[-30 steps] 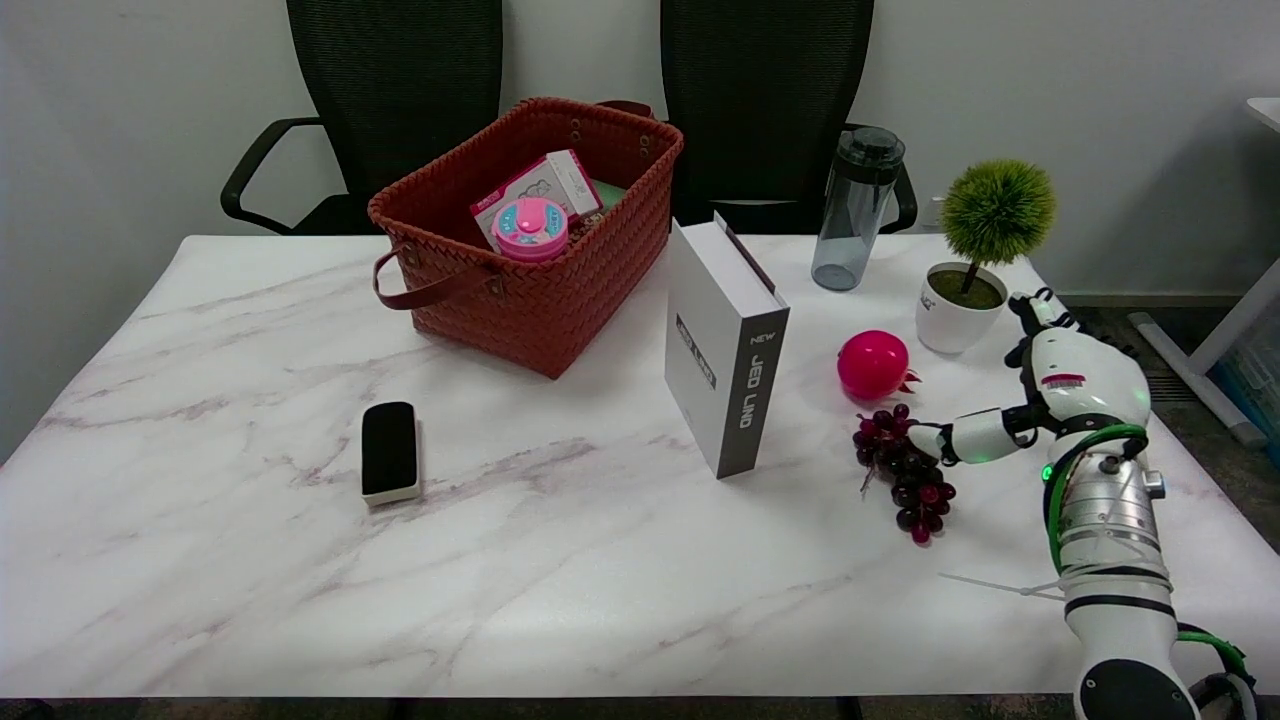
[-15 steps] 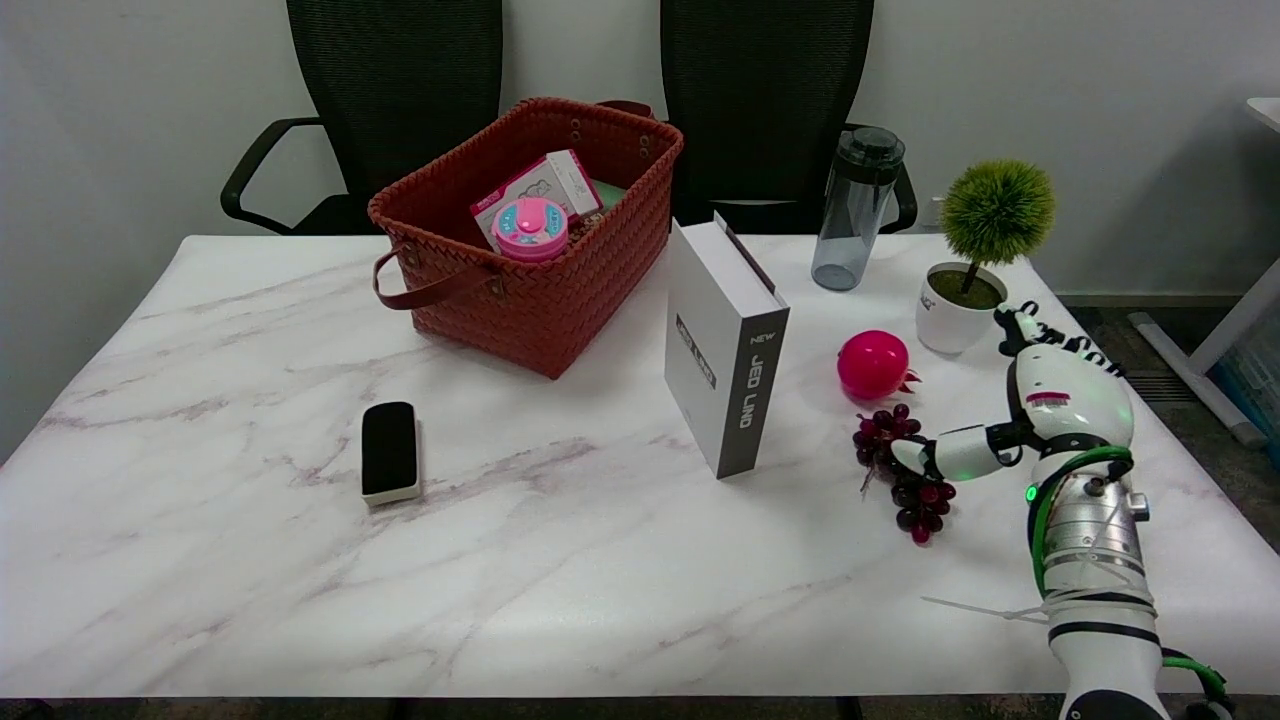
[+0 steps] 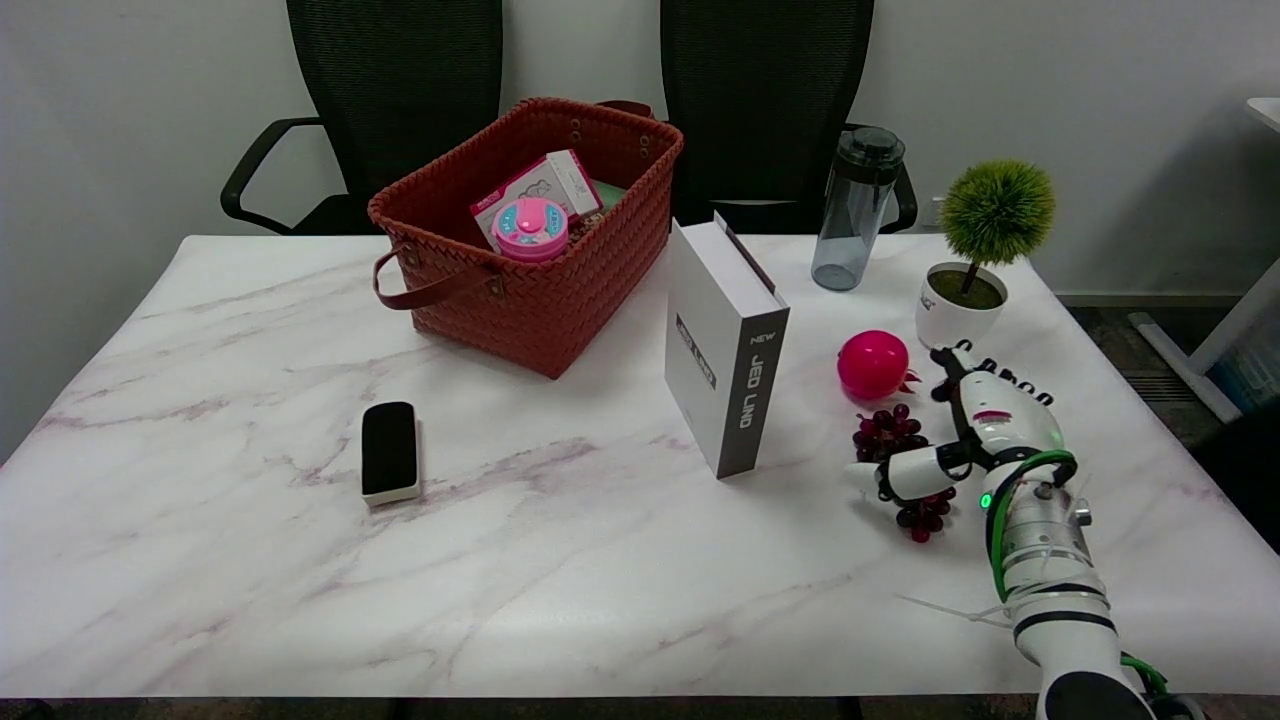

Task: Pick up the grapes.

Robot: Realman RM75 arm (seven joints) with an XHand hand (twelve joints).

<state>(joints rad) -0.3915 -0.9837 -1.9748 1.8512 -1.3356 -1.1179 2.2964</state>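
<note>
at the frame's lower right, the right hand (image 3: 975, 435) lies over the grapes (image 3: 893, 440) on the tabletop (image 3: 560, 560), fingers spread, holding nothing.

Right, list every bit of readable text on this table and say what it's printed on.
"NEW" and "JED LIND": on the spine of the upright white and grey box.
Print on the box's grey side label: too blurred to read.
Print on the pink and white carton in the basket: too small to read.
Mark on the white plant pot: unreadable.
</note>
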